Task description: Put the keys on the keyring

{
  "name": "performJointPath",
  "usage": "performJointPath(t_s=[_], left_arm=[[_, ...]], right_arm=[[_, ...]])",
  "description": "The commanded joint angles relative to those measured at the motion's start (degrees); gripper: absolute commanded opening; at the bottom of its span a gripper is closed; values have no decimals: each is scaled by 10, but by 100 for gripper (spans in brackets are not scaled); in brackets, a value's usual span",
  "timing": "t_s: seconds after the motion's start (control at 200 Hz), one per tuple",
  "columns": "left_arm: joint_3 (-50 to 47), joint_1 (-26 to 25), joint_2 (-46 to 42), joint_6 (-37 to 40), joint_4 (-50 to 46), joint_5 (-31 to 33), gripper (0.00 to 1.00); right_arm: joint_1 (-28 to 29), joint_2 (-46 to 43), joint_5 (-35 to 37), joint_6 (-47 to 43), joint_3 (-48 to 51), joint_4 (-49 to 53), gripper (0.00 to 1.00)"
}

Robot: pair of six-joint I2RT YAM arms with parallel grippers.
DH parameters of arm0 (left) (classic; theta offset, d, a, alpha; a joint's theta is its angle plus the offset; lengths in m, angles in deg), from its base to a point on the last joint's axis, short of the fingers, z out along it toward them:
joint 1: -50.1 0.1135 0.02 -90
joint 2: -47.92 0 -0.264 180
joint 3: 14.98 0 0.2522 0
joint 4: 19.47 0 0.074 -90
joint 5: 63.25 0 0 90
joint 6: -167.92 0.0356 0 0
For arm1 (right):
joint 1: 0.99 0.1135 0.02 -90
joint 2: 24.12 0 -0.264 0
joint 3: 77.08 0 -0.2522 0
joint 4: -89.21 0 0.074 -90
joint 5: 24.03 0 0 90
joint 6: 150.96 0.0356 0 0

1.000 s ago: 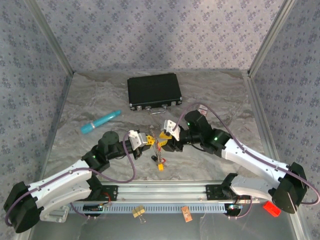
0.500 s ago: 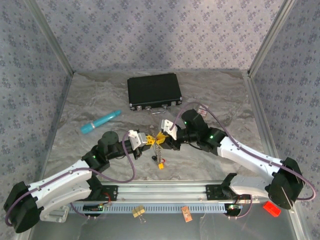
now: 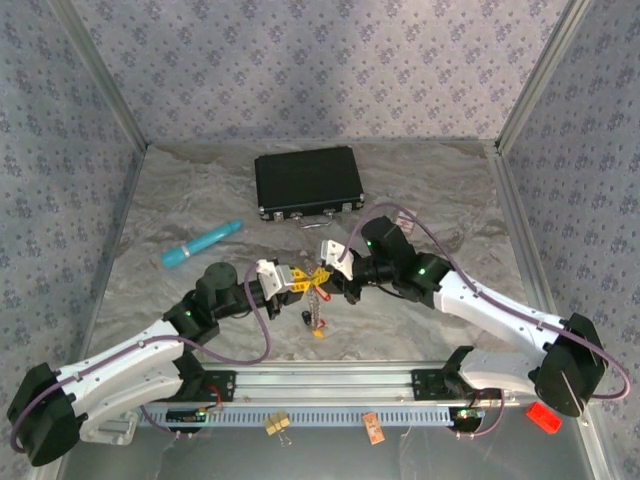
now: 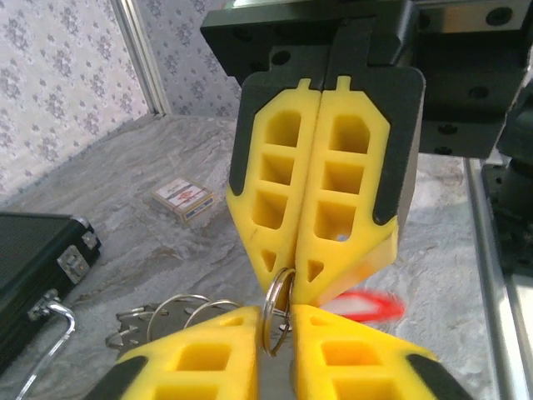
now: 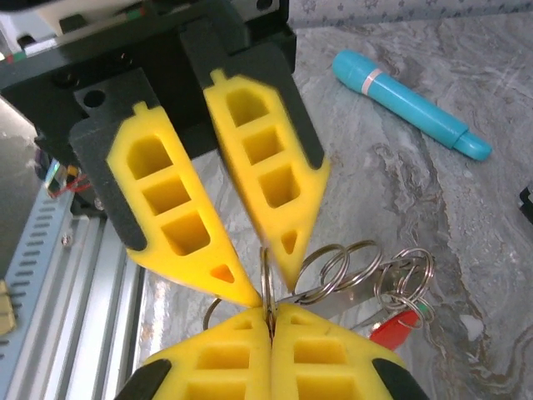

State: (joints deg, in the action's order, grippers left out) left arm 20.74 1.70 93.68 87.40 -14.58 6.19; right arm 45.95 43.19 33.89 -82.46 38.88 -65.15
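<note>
Keys (image 3: 319, 312) are hanging in a small bunch at the middle of the counter (image 3: 180, 200), below the point where the two sets of fingers are meeting. Whether the lowest tag is touching the counter cannot be told.

Top view: the left fingers (image 3: 297, 282) and the right fingers (image 3: 323, 272) are pointing at each other, tip to tip. Their state is too small to read here. A black case (image 3: 308, 183) is lying behind them, a teal pen (image 3: 201, 243) to the left, and a card (image 3: 405, 216) behind the right arm.

Left wrist view: the left fingers (image 4: 191, 354) are standing slightly apart, with a thin metal ring (image 4: 274, 304) standing upright in the gap. The right fingers (image 4: 350, 192) are pressing together and gripping the top of the ring with their tips. More rings (image 4: 187, 310) are showing to the left and a blurred red key head (image 4: 366, 307) to the right. The card (image 4: 183, 198) and the case (image 4: 33, 258) are lying beyond.

Right wrist view: the right fingers (image 5: 225, 358) are pressing together and pinching the ring (image 5: 266, 279) edge-on. The left fingers (image 5: 175, 217) are spreading in a V, one tip on each side of the ring. Whether they are touching it cannot be told. Further rings (image 5: 358, 262) and the keys' red head (image 5: 396, 329) are showing to the right, with the pen (image 5: 408, 104) beyond.
</note>
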Motion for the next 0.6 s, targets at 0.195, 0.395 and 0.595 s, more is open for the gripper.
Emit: performJointPath(t_s=[0.195,0.395,0.595], left_arm=[[59,-2,10,33,-103,3,19],[68,-1,24,37,-104,-4,11],[73,-1,30,42,-110,-9,0]], right_arm=[[32,53,110,-138,-128,207,0],[55,78,136,-171,-171,255,0],[46,62,80,-146,-165,230,0]])
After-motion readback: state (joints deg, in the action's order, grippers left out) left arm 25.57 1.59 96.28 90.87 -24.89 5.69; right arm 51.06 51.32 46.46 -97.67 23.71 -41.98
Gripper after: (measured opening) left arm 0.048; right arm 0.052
